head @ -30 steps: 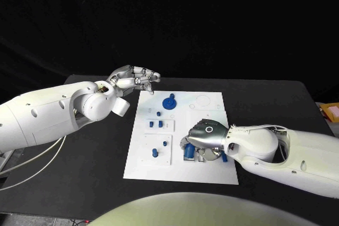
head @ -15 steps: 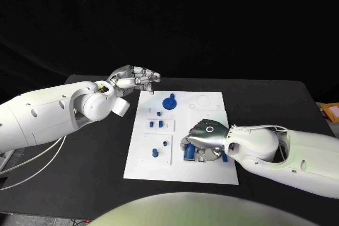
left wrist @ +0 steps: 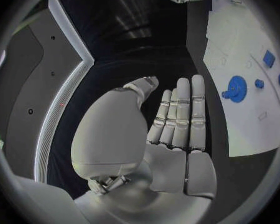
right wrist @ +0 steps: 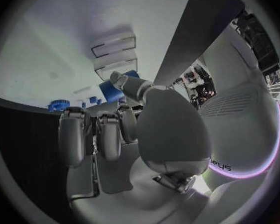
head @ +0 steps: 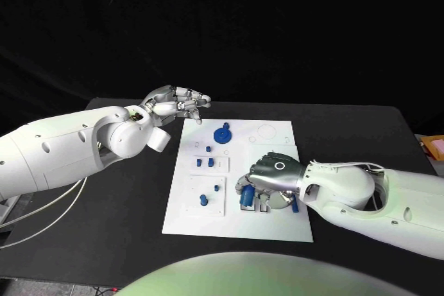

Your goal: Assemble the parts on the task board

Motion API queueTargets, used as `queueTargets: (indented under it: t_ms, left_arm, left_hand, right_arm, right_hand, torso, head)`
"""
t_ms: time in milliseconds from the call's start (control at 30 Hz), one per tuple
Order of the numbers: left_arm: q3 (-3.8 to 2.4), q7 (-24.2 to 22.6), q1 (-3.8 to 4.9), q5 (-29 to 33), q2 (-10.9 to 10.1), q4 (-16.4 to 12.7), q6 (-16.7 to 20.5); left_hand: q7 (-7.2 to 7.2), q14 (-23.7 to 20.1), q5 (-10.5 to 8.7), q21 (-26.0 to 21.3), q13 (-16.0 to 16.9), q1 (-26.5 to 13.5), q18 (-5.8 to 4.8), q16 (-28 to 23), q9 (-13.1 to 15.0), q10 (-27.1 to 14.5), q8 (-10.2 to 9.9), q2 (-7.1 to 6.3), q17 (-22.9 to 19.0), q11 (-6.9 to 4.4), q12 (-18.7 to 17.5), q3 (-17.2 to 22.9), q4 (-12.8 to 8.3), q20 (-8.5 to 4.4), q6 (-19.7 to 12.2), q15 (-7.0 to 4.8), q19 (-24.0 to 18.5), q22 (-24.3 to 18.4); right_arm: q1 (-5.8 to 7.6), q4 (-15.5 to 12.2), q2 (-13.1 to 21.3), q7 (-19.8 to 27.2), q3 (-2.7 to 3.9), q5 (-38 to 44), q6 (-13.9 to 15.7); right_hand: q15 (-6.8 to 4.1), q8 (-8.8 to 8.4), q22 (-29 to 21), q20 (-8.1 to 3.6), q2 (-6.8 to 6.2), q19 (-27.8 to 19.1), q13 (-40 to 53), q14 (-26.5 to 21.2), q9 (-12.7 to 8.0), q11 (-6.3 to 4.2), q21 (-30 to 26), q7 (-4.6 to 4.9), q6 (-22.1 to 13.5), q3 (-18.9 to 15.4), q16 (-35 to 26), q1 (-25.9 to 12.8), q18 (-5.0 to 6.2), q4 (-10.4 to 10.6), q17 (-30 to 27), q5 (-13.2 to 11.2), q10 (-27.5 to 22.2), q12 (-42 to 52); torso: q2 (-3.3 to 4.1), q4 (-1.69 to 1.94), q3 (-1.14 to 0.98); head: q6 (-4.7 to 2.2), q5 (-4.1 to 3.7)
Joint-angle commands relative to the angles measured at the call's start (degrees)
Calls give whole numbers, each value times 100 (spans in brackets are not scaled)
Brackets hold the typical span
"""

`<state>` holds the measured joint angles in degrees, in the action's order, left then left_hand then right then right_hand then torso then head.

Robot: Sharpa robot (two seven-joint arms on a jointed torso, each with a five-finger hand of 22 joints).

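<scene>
Nearest the robot, the right hand hangs low over the near right part of the white task board, palm down, its fingers curled toward the board. A blue cylindrical part stands just beneath the hand, at a small framed recess on the board, and in the right wrist view the thumb and a finger close around a blue part. Another blue piece shows beside the hand's near edge, by the wrist.

To the left on the board, a square panel carries two small blue parts, apart from the hand. Beyond it, a smaller panel holds short blue pegs.

Farther off, a blue gear sits on the board's far half, with faint round outlines to its right.

At the board's far left corner, the left hand hovers above the black surface, fingers held together and bent, holding nothing; the left wrist view shows its fingers lying side by side, the gear beyond them.
</scene>
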<state>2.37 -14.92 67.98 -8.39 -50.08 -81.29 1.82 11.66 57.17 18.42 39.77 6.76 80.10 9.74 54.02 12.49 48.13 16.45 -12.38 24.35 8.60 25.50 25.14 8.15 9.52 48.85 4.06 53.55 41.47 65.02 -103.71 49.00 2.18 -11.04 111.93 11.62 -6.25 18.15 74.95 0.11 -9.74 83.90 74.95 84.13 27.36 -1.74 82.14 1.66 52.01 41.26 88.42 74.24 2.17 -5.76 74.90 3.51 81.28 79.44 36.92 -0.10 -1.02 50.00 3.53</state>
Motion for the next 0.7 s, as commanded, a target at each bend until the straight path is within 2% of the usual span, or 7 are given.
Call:
queueTargets:
  t_ms: [33, 300, 700]
  left_arm:
    - [-4, -20, 4, 14, 10, -3, -88]
    - [-3, -14, 4, 14, 14, 5, -88]
    - [-3, -10, 4, 14, 25, 18, -89]
  left_hand:
    - [8, -5, 27, -39, -10, 9, 68, -23, 5, -38, 22, 24, -8, -7, 24, -25, 0, 5, -32, 23, 14, -5]
    - [8, -5, 27, -40, -10, 8, 68, -23, 5, -41, 23, 23, -8, -7, 24, -26, 1, 5, -33, 23, 14, -6]
    - [8, -5, 27, -40, -10, 8, 68, -23, 5, -41, 23, 23, -8, -7, 24, -26, 1, 5, -33, 23, 14, -6]
  right_arm:
    - [40, -50, 24, 179, 2, -137, 70]
    - [109, -60, 30, 250, 0, -255, -193]
    - [111, 11, -53, 317, -21, -286, -549]
  right_hand:
    - [43, 36, 1290, 52, -12, 276, 518, 533, 21, 24, 19, 171, 214, -38, 32, -78, -56, 35, 1289, -31, 11, 26]
    - [44, 34, 1288, 54, -20, 273, 506, 534, 21, 22, 12, 166, 220, -48, 34, -71, -55, 28, 1293, -25, -1, 13]
    - [52, 11, 1250, 66, -28, 212, 464, 545, 16, 16, -124, 154, 219, -47, 57, -15, -27, -15, 1335, -10, -53, -34]
  torso:
    - [-2, -1, 4]
    - [-4, 2, 9]
    - [-1, 2, 2]
  head:
    - [0, -11]
    - [0, -3]
    - [0, 23]
